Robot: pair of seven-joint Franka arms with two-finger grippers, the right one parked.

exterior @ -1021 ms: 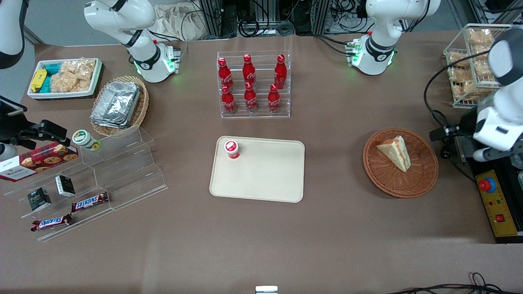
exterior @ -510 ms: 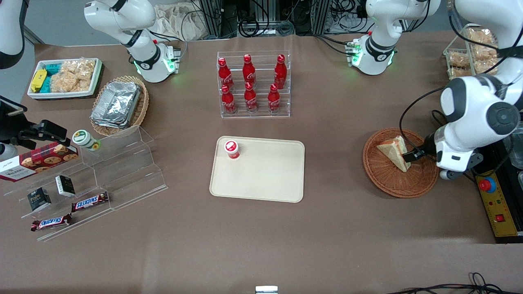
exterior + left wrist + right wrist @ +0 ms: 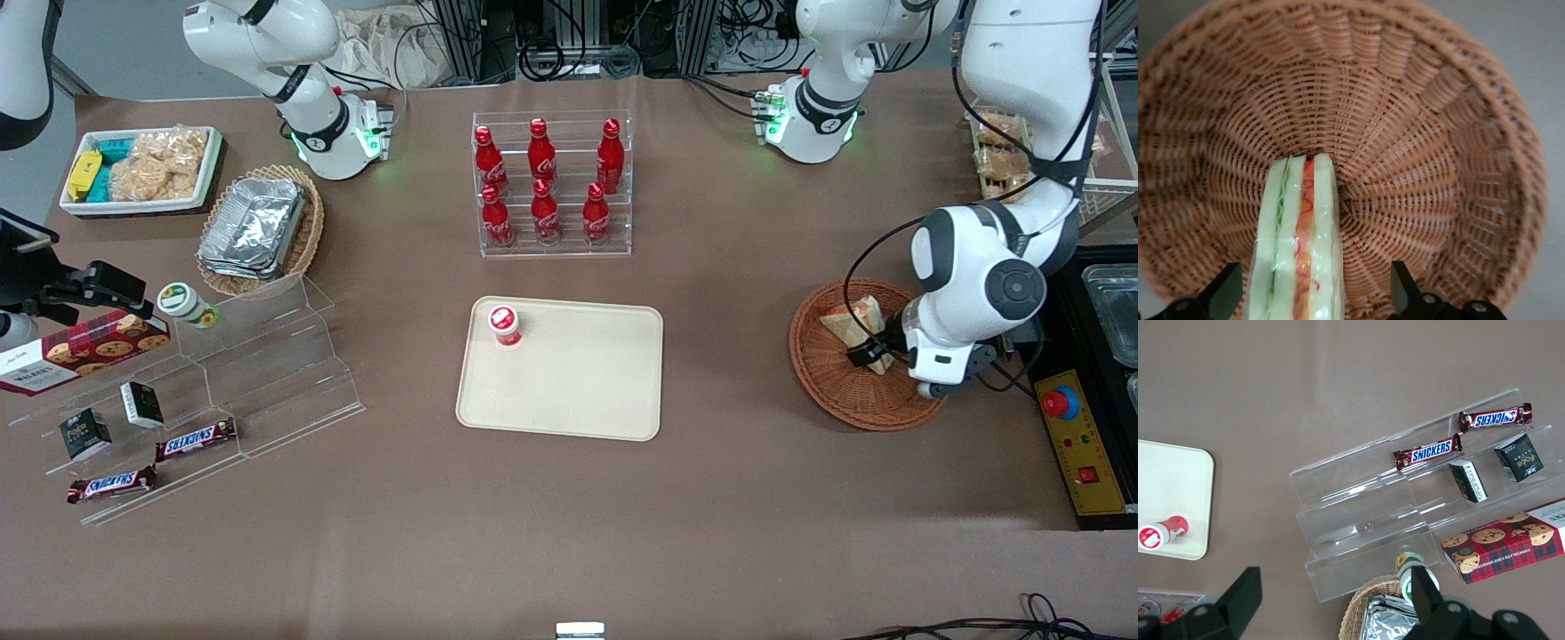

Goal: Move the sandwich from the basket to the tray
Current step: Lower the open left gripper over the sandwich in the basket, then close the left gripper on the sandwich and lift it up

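The sandwich (image 3: pixel 845 322), a wedge of pale bread with red-orange and green filling, lies in the reddish-brown wicker basket (image 3: pixel 853 413) toward the working arm's end of the table. My left gripper (image 3: pixel 867 353) is low over the basket, at the sandwich's end nearer the front camera. In the left wrist view the gripper (image 3: pixel 1315 293) is open. The sandwich (image 3: pixel 1298 247) stands on edge between its two black fingers (image 3: pixel 1225 290), close to one of them, with basket weave (image 3: pixel 1418 133) around it. The cream tray (image 3: pixel 569 391) lies at the table's middle.
A small red-capped bottle (image 3: pixel 504 324) stands on the tray's corner. A clear rack of red cola bottles (image 3: pixel 553 187) stands farther from the camera than the tray. A yellow control box with a red button (image 3: pixel 1071 436) sits beside the basket. A clear stepped shelf (image 3: pixel 267 373) holds snacks toward the parked arm's end.
The left arm has lowered its gripper over the basket to the sandwich. The sandwich has not moved.
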